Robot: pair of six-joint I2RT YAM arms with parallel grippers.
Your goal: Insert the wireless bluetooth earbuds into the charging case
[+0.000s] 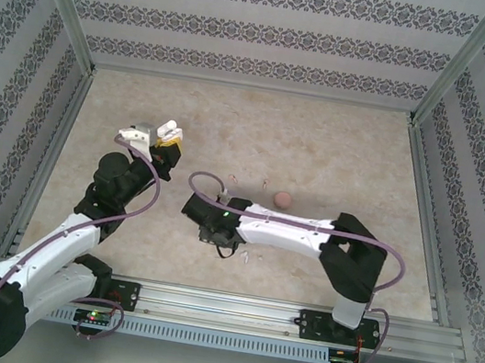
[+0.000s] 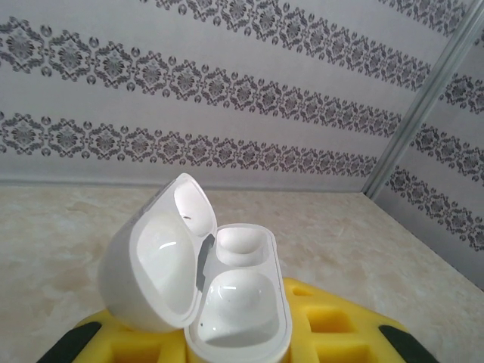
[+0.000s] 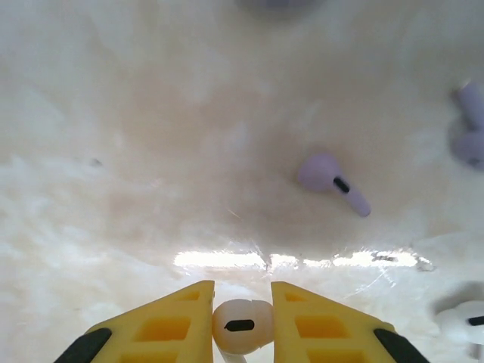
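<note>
One pale, black-slotted earbud (image 3: 242,327) sits pinched in the right end effector (image 3: 242,293).

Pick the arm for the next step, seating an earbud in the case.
Right. The right claw pinches a pale earbud down on the table; the left claw is busy holding the open white case, wells up and looking empty.

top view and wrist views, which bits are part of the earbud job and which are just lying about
In the job:
open white case in the left claw
pale earbud in the right claw
white earbud

Lying about:
purple earbud
second purple earbud
pink round thing, too small to identify
</note>
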